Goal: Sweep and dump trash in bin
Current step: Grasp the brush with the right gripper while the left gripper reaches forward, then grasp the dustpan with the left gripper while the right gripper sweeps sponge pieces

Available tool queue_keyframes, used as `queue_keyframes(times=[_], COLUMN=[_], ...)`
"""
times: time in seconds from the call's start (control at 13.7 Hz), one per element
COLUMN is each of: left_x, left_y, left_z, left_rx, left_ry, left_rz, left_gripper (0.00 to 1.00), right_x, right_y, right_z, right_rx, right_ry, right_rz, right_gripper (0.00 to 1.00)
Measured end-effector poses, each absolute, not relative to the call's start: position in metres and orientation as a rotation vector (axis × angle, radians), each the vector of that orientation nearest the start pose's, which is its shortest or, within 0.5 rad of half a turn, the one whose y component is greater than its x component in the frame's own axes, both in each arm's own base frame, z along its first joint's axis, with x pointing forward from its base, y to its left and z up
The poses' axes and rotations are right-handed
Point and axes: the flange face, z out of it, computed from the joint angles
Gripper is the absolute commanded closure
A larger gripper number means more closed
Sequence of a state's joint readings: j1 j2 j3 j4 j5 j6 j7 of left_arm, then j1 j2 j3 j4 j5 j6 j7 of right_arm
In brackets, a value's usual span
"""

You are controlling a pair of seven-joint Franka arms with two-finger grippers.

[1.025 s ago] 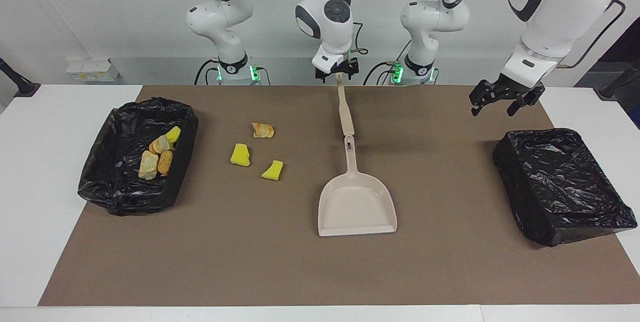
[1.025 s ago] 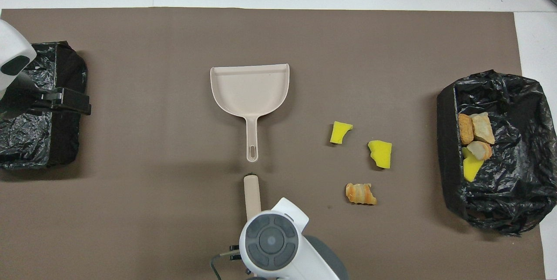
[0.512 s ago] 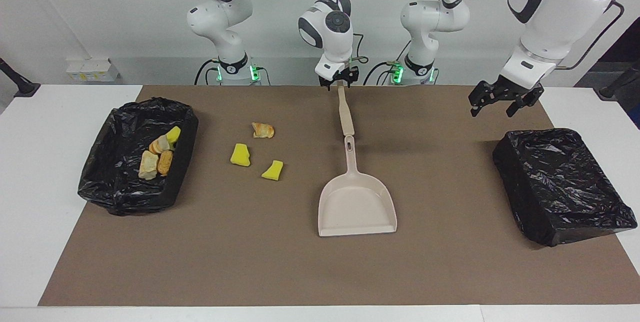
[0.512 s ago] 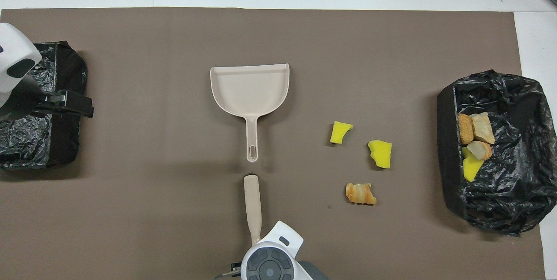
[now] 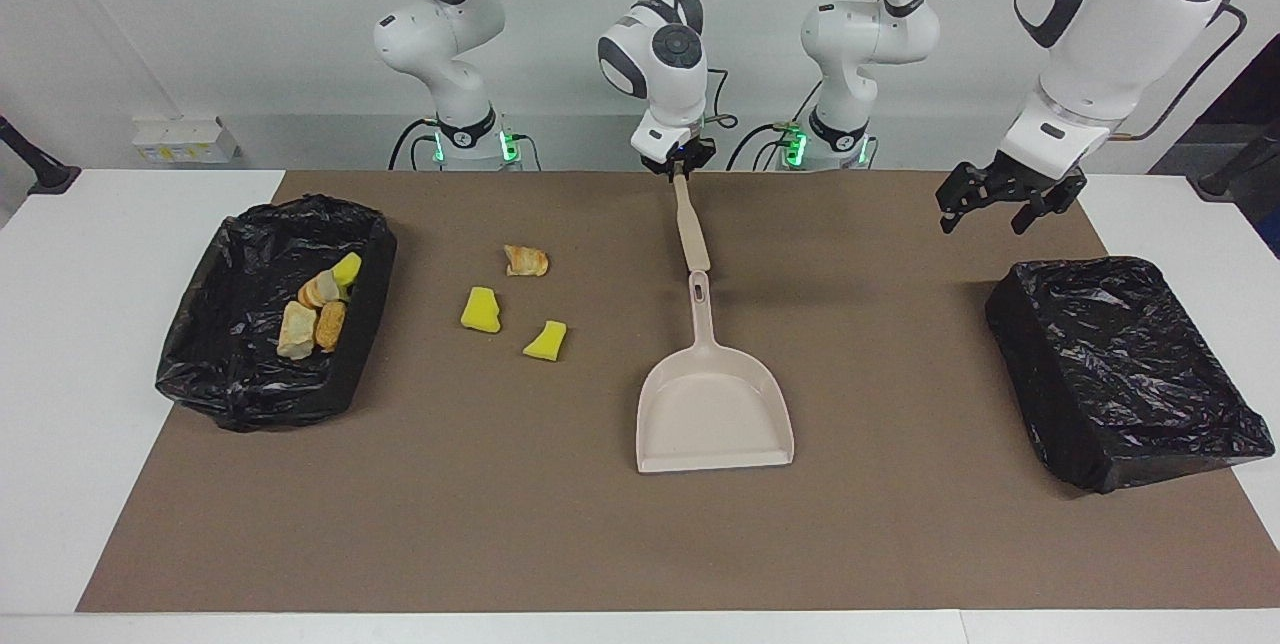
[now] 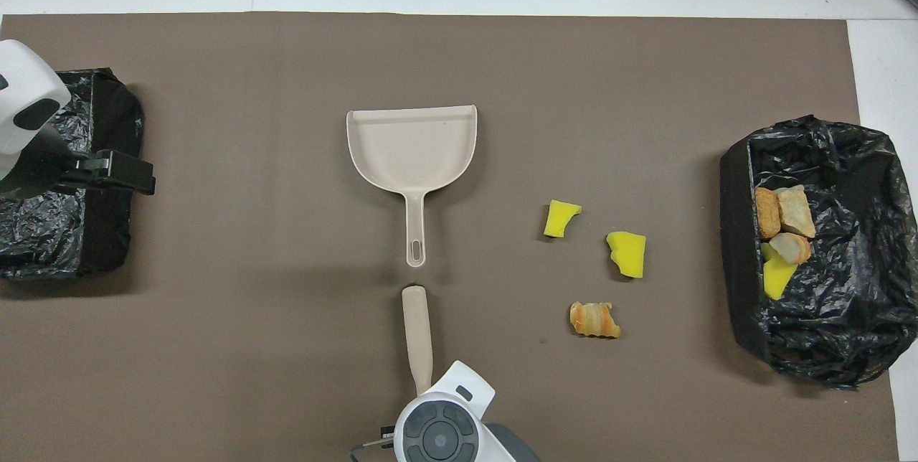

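Note:
Three pieces of trash lie loose on the brown mat: two yellow sponge chunks (image 5: pixel 481 310) (image 5: pixel 546 340) and a bread-like lump (image 5: pixel 526 261). The overhead view shows the same chunks (image 6: pixel 561 218) (image 6: pixel 627 253) and lump (image 6: pixel 594 319). Several more scraps (image 5: pixel 318 309) lie in the black-lined bin (image 5: pixel 365 314) at the right arm's end. The beige dustpan (image 5: pixel 712 404) lies flat mid-table. In line with its handle lies the beige brush handle (image 5: pixel 690 224). My right gripper (image 5: pixel 680 167) is shut on that handle's end nearest the robots. My left gripper (image 5: pixel 1005 204) hangs open and holds nothing.
A second black-lined bin (image 5: pixel 1120 364) with nothing in it stands at the left arm's end, under and beside my left gripper (image 6: pixel 122 175). Seen from overhead, the right wrist (image 6: pixel 434 437) covers its own gripper. The brown mat (image 5: pixel 450 524) covers most of the white table.
My right gripper has closed on the end of the brush handle, and its wrist has drawn back toward the robots. The left arm has barely shifted. The trash and dustpan lie unmoved.

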State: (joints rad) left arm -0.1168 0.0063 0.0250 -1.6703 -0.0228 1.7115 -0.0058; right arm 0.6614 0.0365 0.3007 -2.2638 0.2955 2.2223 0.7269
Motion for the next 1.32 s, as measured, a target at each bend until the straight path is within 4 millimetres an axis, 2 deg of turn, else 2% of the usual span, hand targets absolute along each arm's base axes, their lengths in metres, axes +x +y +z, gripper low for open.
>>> queue_keyframes(times=[0.15, 0.22, 0.44, 0.59, 0.73, 1.02, 1.17, 1.32], left_x=[0.571, 0.575, 0.590, 0.595, 0.593, 0.572, 0.549, 0.525], left_y=[-0.067, -0.079, -0.127, -0.159, -0.201, -0.285, -0.320, -0.347], left_z=[0.573, 0.564, 0.531, 0.512, 0.491, 0.436, 0.408, 0.384], left_rx=[-3.161, -3.159, -3.190, -3.209, -3.215, -3.216, -3.214, -3.211], left_ry=[0.170, 0.200, 0.234, 0.194, 0.177, 0.139, 0.175, 0.198], left_rz=[-0.066, -0.062, -0.081, -0.092, -0.082, -0.045, -0.043, -0.034], left_gripper=[0.00, 0.00, 0.00, 0.00, 0.00, 0.00, 0.00, 0.00], right_x=[0.294, 0.298, 0.299, 0.298, 0.310, 0.353, 0.369, 0.386], right_y=[0.426, 0.419, 0.376, 0.343, 0.315, 0.252, 0.215, 0.175], right_z=[0.357, 0.375, 0.445, 0.472, 0.472, 0.448, 0.434, 0.420], right_rx=[-3.019, -3.025, -3.066, -3.150, -3.245, -3.393, -3.443, -3.437], right_ry=[-0.029, -0.012, 0.035, 0.047, 0.070, 0.036, -0.012, -0.049], right_rz=[0.350, 0.360, 0.382, 0.332, 0.253, 0.208, 0.244, 0.282], right_gripper=[1.00, 1.00, 1.00, 1.00, 1.00, 1.00, 1.00, 1.00])
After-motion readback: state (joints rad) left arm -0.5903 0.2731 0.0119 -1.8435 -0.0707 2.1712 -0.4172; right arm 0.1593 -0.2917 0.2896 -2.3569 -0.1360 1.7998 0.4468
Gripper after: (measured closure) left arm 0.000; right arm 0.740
